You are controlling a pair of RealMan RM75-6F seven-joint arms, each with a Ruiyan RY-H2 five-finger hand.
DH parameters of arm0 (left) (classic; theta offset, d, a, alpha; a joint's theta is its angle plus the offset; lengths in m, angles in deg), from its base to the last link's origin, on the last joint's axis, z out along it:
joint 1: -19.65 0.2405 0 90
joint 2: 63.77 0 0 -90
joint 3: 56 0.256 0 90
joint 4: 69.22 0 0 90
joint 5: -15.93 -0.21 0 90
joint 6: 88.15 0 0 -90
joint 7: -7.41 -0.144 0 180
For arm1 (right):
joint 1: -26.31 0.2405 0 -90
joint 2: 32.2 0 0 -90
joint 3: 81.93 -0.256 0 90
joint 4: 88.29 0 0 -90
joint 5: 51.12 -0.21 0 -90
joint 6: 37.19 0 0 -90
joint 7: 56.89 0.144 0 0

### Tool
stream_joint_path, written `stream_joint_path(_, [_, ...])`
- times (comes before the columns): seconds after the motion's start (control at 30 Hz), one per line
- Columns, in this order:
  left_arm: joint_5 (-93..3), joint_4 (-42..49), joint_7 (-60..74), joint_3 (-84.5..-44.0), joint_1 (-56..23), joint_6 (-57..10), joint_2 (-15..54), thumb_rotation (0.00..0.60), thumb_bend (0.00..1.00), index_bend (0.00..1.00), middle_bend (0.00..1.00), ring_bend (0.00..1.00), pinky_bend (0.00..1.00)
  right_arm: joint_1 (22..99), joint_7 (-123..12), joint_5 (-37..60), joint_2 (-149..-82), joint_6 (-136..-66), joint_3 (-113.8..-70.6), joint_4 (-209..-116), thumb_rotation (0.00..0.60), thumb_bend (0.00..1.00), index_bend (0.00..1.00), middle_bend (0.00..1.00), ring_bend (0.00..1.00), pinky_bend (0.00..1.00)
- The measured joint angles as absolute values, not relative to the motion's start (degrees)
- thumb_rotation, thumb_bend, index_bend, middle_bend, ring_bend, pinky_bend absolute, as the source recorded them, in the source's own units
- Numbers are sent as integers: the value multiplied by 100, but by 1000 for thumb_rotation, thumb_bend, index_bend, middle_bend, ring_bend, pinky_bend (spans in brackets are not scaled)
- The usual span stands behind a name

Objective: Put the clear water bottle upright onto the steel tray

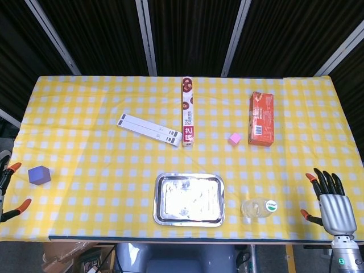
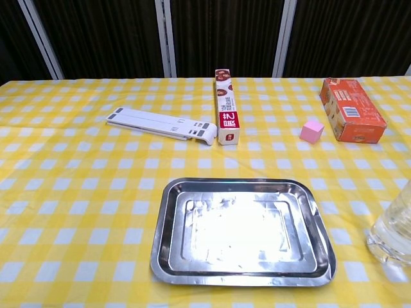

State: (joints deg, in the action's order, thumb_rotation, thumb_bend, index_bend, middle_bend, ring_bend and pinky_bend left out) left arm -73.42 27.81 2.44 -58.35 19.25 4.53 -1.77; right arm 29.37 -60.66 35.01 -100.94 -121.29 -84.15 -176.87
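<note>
While nothing is yet grasped, task barely begun: water bottle (image 1: 259, 208) upright on the yellow checked desk (image 1: 85, 153), just beside the steel tray (image 1: 189, 199) at its 3 o'clock, apart from it, green-capped top facing the head camera; in the chest view only its clear lower part at the right edge. Right hand (image 1: 333, 199) off the desk's corner at 3 o'clock from the bottle, well apart from it, fingers (image 1: 326, 181) spread and straight, holding nothing. Left hand (image 1: 5, 190) barely visible at the frame's 9 o'clock edge, only orange-tipped bits showing, its fingers spread open. Left to do, by judgement: reach in, grip the bottle, lift it over the tray's raised rim, set it standing on the bare tray floor. Around: blue cube (image 1: 39, 174) near the left edge at 9 o'clock from the tray; white flat bar (image 1: 149, 129) at 11 o'clock; long narrow box (image 1: 187, 111) at 12 o'clock; pink cube (image 1: 234, 138) and orange carton (image 1: 261, 118) toward 1 o'clock. None of these between bottle and tray; short path looks clear, rim the only likely snag.
</note>
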Motion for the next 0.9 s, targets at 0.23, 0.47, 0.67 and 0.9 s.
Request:
stream_joint_path(0.23, [-7336,2801,149,-5816,1923,416,-144,600,215,141,0,0,0,3001,-5663,3502,-9997,-11873,-8344,-17713,600,95,148,65,0,0])
stream_joint_path(0.47, [-7273,2813,156,-5836,1906,371,-153,600,215,141,0,0,0,3187,-4691,3570,-9773,-11229,-8145,-17840,600,95,137,65,0,0])
stream_joint_path(0.67, [-7302,2813,201,-5831,1929,421,-168,600,215,141,0,0,0,3436,-3718,3688,-9725,-10694,-8001,-17748,600,90,119,65,0,0])
stream_joint_path(0.9, [-7238,2807,257,-5853,1919,382,-189,600,215,141,0,0,0,3669,-2847,3924,-9887,-10408,-7878,-17546,600,67,117,65,0,0])
